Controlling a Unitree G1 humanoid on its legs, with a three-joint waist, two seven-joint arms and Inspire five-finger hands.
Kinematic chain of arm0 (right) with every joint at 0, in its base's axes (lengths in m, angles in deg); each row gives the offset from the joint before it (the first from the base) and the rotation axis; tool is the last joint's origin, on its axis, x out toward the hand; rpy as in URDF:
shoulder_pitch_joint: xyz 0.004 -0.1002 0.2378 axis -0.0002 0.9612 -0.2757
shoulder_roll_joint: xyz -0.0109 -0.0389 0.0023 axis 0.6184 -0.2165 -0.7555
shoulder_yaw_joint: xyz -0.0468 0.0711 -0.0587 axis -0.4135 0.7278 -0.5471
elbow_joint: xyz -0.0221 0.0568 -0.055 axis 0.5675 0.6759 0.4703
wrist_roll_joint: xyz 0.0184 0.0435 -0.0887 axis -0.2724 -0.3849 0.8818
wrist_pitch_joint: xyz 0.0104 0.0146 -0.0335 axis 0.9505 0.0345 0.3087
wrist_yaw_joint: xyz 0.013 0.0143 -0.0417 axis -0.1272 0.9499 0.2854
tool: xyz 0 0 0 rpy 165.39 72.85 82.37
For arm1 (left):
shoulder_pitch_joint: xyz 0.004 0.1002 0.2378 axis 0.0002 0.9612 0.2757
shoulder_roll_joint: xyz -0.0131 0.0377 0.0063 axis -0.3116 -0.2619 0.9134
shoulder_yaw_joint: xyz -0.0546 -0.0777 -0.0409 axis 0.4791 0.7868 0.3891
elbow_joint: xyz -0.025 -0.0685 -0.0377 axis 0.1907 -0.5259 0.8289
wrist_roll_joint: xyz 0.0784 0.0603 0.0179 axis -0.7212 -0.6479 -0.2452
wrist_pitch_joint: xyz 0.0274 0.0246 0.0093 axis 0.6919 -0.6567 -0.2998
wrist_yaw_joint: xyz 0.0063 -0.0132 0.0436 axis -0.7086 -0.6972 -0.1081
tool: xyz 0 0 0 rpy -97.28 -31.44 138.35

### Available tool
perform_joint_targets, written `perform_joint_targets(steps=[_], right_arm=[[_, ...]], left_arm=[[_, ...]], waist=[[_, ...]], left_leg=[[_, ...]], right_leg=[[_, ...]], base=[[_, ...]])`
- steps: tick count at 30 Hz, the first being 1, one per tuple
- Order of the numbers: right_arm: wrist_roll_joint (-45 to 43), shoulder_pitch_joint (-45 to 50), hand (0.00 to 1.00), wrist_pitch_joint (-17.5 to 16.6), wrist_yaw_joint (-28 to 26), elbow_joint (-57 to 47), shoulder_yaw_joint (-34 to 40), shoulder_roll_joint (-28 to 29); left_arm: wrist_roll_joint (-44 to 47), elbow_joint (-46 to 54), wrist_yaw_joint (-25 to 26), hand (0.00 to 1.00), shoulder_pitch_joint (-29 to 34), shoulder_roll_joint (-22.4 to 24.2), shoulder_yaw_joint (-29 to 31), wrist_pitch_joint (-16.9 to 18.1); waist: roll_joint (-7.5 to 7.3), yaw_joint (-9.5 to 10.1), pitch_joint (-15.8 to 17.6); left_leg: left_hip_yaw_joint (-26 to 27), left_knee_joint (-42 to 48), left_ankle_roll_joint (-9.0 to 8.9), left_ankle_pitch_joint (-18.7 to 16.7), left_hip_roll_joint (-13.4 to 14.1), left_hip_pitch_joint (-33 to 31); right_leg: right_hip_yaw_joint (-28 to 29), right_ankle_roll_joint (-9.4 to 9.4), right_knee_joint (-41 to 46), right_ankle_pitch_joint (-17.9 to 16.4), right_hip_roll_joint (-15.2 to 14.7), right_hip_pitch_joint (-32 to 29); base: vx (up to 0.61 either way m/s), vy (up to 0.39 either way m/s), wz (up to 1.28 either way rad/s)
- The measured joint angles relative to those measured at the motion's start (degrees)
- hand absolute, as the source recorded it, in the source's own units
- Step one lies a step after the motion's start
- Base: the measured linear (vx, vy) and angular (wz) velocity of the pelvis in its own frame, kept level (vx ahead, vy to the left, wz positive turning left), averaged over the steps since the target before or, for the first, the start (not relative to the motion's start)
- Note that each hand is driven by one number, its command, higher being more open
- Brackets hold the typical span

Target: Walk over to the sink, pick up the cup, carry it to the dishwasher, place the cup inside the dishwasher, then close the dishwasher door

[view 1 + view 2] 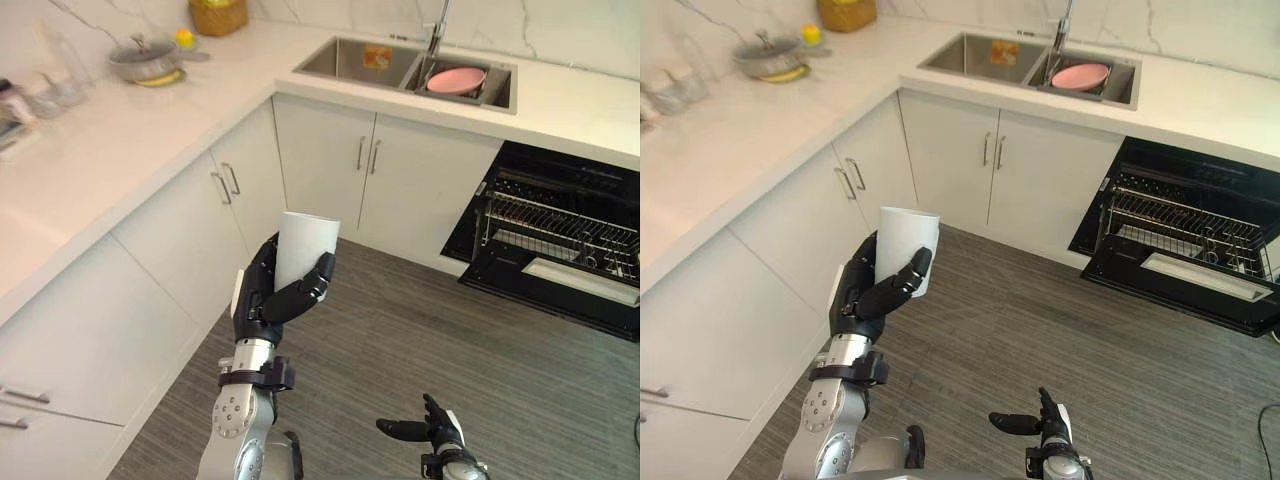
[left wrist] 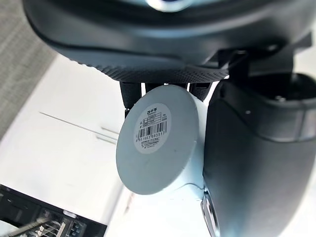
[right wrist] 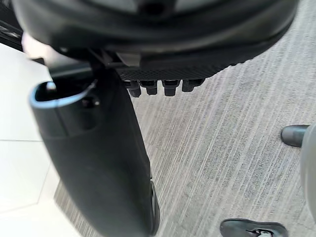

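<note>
One white cylindrical cup [image 1: 305, 245], upright, gripped by curled fingers and thumb of left hand [image 1: 272, 298], probably level for carrying; black dishwasher [image 1: 560, 235], door down, well apart, ahead-right of that hand; right hand [image 1: 432, 430] low, fingers relaxed, empty, likely spare for the door.

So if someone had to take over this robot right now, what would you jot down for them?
Left hand: shut on the white cup, held upright above the floor near the corner cabinets.
Right hand: open, empty, low in front.
Dishwasher: to the right under the counter, door down, racks showing.
Done: the cup is out of the sink and in hand.
Left: carry it to the dishwasher, set it inside, close the door.
</note>
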Motion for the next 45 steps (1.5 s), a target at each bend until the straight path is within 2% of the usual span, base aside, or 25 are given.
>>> perform_joint_targets(steps=[1,2,4,6,9,11,12,13,14,16,18,19,20,22,24,27,29,30,31,32,34,37,39,41,45], right_arm=[[0.04,-0.06,1.00,0.00,-0.02,-0.73,-0.01,0.20],[0.05,0.08,1.00,-0.03,-0.13,-2.16,-0.02,0.82],[0.07,0.59,1.00,-0.04,-0.19,-3.82,-0.03,2.02],[0.11,0.98,1.00,-0.10,-0.36,-4.74,-0.14,3.18],[0.58,0.59,1.00,-0.09,-0.57,-5.05,-1.28,4.06],[0.57,0.62,1.00,-0.08,-0.64,-5.01,-1.31,4.00],[0.55,0.65,1.00,-0.09,-0.61,-4.99,-1.30,3.52],[0.55,0.86,1.00,-0.09,-0.57,-4.86,-1.33,3.01],[0.54,0.89,1.00,-0.03,-0.45,-4.30,-1.22,1.32],[0.52,1.21,1.00,0.10,-0.17,-4.86,-1.13,-0.39],[0.42,2.53,1.00,0.25,-0.12,-7.17,-1.09,-0.58],[0.03,4.21,1.00,0.22,-0.04,-9.88,-1.24,-0.10],[-0.04,5.14,1.00,0.02,0.13,-12.15,-1.24,0.00],[-0.06,5.26,1.00,-0.77,0.39,-14.57,-1.20,-0.07],[-0.14,4.06,1.00,-1.19,0.48,-15.37,-1.16,-0.13],[-0.48,2.19,1.00,-1.28,0.55,-14.99,-2.30,0.21],[-0.47,1.75,1.00,-1.29,0.60,-14.41,-2.81,0.18],[-0.47,1.74,1.00,-1.27,0.76,-13.74,-3.21,0.03],[-0.46,1.53,1.00,-1.25,1.07,-13.28,-4.06,0.32],[-0.46,1.64,1.00,-1.26,1.27,-13.57,-4.68,0.53],[-0.43,1.34,1.00,-1.19,1.26,-15.78,-5.13,1.92],[-0.33,1.59,1.00,-1.26,1.27,-21.54,-5.18,2.47],[-0.07,1.29,1.00,-1.46,1.36,-23.96,-5.23,2.47],[0.07,0.03,1.00,-1.66,1.62,-26.33,-6.54,2.51],[1.80,-0.13,1.00,-1.73,1.48,-31.00,-8.53,3.30]], left_arm=[[-0.04,0.09,0.02,0.00,0.00,-0.72,-0.39,-0.07],[-0.09,0.41,0.06,0.00,0.00,-1.73,-0.95,-0.11],[-0.11,1.80,0.09,0.00,0.36,-2.17,-1.85,-0.17],[-0.12,4.23,0.09,0.00,0.75,-2.17,-2.97,-0.10],[-0.09,6.30,0.01,0.00,0.58,-2.80,-5.70,2.00],[-0.09,5.52,-0.02,0.00,0.19,-2.86,-6.64,2.01],[-0.09,3.66,-0.11,0.00,-0.27,-2.86,-6.60,2.14],[-0.09,2.38,-0.07,0.00,-0.29,-2.90,-6.42,2.12],[-0.09,-0.70,-0.05,0.00,-0.75,-1.63,-6.62,1.65],[-0.12,-3.15,-0.02,0.00,-0.95,-0.11,-6.51,-0.32],[-0.13,-3.33,-0.02,0.00,-0.95,1.02,-6.48,-1.40],[-0.14,-3.22,-0.11,0.00,-0.88,1.51,-6.42,-1.41],[-0.13,-2.48,-0.20,0.00,-0.79,1.80,-6.44,-1.37],[-0.14,-0.02,-0.36,0.00,-0.39,1.94,-6.11,-1.16],[-0.14,1.38,-0.47,0.00,-0.24,2.21,-5.75,0.00],[-0.14,1.24,-0.36,0.00,0.55,2.36,-4.20,0.40],[-0.17,0.17,-0.31,0.00,0.99,1.78,-3.50,0.41],[-0.19,-1.05,-0.20,0.00,1.34,1.62,-3.51,0.39],[-0.24,-1.42,0.09,0.00,2.06,0.95,-3.42,0.37],[-0.24,-1.42,0.43,0.00,2.10,0.57,-3.43,0.32],[-0.79,-1.36,1.42,0.00,1.45,0.23,-3.39,0.31],[-1.25,-1.19,1.54,0.00,1.67,-1.10,-4.12,0.25],[-1.74,-0.83,1.77,0.00,1.65,-1.57,-4.51,0.26],[-3.19,-0.42,2.49,0.00,1.60,-2.39,-4.47,0.30],[-4.35,-0.42,3.49,0.00,1.48,-3.05,-4.20,0.33]], waist=[[-0.05,-0.07,0.04],[-0.38,-0.25,0.09],[-0.42,-0.96,0.13],[-0.38,-1.05,-0.05],[-0.54,-2.12,-0.24],[-0.49,-2.99,-0.24],[-1.03,-4.00,-0.57],[-2.32,-4.74,-1.21],[0.28,-4.88,-1.03],[2.23,-4.99,-1.00],[2.62,-4.90,-0.22],[2.59,-4.68,-0.05],[2.52,-4.04,-0.02],[2.39,-2.88,-0.27],[2.75,-1.52,-0.48],[2.48,-0.15,-0.36],[2.40,-0.07,-0.29],[2.39,0.11,-0.28],[2.06,-0.03,-0.44],[1.50,-0.42,-0.52],[-0.32,-0.36,0.15],[-0.61,-0.47,0.06],[-0.64,-0.50,0.05],[-0.98,-1.25,-0.16],[-1.40,-2.29,-0.53]], left_leg=[[1.45,-1.72,0.32,-0.79,-0.13,2.64],[2.56,-4.54,0.69,-1.02,-0.72,6.12],[3.52,-7.86,0.57,-1.69,-1.12,11.33],[4.41,-9.49,0.55,-2.93,-0.80,14.31],[5.73,-12.44,-1.00,-4.91,0.18,19.14],[6.05,-13.79,-3.06,-5.29,1.43,21.04],[5.77,-15.13,-4.79,-6.01,1.48,22.43],[5.30,-15.63,-6.07,-6.77,0.64,23.84],[5.12,-16.29,-6.89,-7.28,2.13,25.64],[4.65,-13.84,-8.71,-5.97,4.31,25.90],[2.30,-1.90,-10.08,-3.20,7.38,22.72],[0.41,9.87,-10.77,-0.43,9.55,19.10],[0.46,18.35,-10.76,-0.53,11.12,15.98],[1.77,23.13,-8.81,-1.81,12.43,10.96],[1.75,20.39,-7.42,-3.79,12.17,6.72],[-3.74,6.20,-5.69,-4.81,7.01,3.53],[-10.29,-4.33,-5.47,-1.81,2.22,2.29],[-13.21,-8.41,-5.65,4.47,-0.22,2.77],[-12.20,-9.44,-4.31,7.22,-1.39,4.73],[-11.50,-9.17,-3.67,6.74,-1.72,4.79],[-7.98,-5.74,-1.82,3.65,-1.61,3.75],[-3.54,-6.59,-0.64,0.49,-1.75,7.69],[-0.73,-8.47,-0.20,0.00,-1.79,10.30],[3.28,-11.60,0.03,-0.05,-1.92,14.03],[7.97,-14.64,0.03,-0.04,-0.58,16.97]], right_leg=[[0.64,0.34,9.12,0.09,-0.65,-3.49],[1.05,2.47,20.92,1.88,-1.93,-8.60],[0.75,1.54,34.33,1.08,-2.48,-14.31],[-1.46,0.23,38.84,0.28,-2.53,-18.62],[-9.74,-3.53,34.43,-1.93,-1.95,-26.13],[-13.37,-4.19,26.74,-1.88,0.34,-28.79],[-14.88,-5.18,16.62,2.23,2.24,-29.37],[-14.58,-8.28,13.05,9.82,2.33,-28.99],[-15.69,-9.45,14.19,8.92,3.59,-28.05],[-16.82,-10.88,14.23,6.21,5.08,-26.11],[-18.15,-11.85,11.59,5.47,6.87,-21.23],[-17.87,-11.95,7.94,5.41,8.00,-16.42],[-17.31,-11.94,4.68,5.39,8.71,-12.05],[-15.63,-11.67,1.02,5.17,9.48,-8.83],[-13.28,-11.16,-0.40,4.85,9.78,-7.72],[-8.33,-10.12,-1.18,3.61,9.20,-6.21],[-5.52,-8.29,-0.90,2.80,7.87,-5.92],[-3.18,-6.64,-0.28,2.11,7.03,-5.66],[-0.71,-4.73,0.10,1.74,6.23,-5.42],[0.19,-4.61,-0.13,1.80,5.67,-5.44],[3.82,-3.59,-1.15,2.11,4.57,-5.78],[6.76,-2.10,2.74,1.92,3.60,-7.03],[5.53,-1.09,8.35,1.57,2.85,-9.48],[-1.75,-0.38,17.05,1.55,0.28,-13.93],[-10.18,-3.04,17.87,-0.63,-1.12,-18.88]], base=[[0.30,0.185,-0.52],[0.29,0.166,-0.43],[0.27,0.088,-0.29],[0.23,0.020,-0.29],[0.29,-0.067,-0.21],[0.44,-0.146,-0.03],[0.55,-0.186,0.15],[0.52,-0.147,0.16],[0.45,-0.100,0.06],[0.46,-0.132,0.01],[0.52,-0.215,0.09],[0.49,-0.161,-0.01],[0.44,-0.125,-0.11],[0.25,-0.022,-0.43],[0.21,0.047,-0.59],[0.20,0.146,-0.75],[0.20,0.210,-0.74],[0.32,0.317,-0.89],[0.34,0.318,-0.83],[0.35,0.342,-0.75],[0.24,0.272,-0.66],[0.16,0.200,-0.78],[0.10,0.152,-0.87],[0.06,0.088,-0.84],[0.09,-0.013,-0.70]])
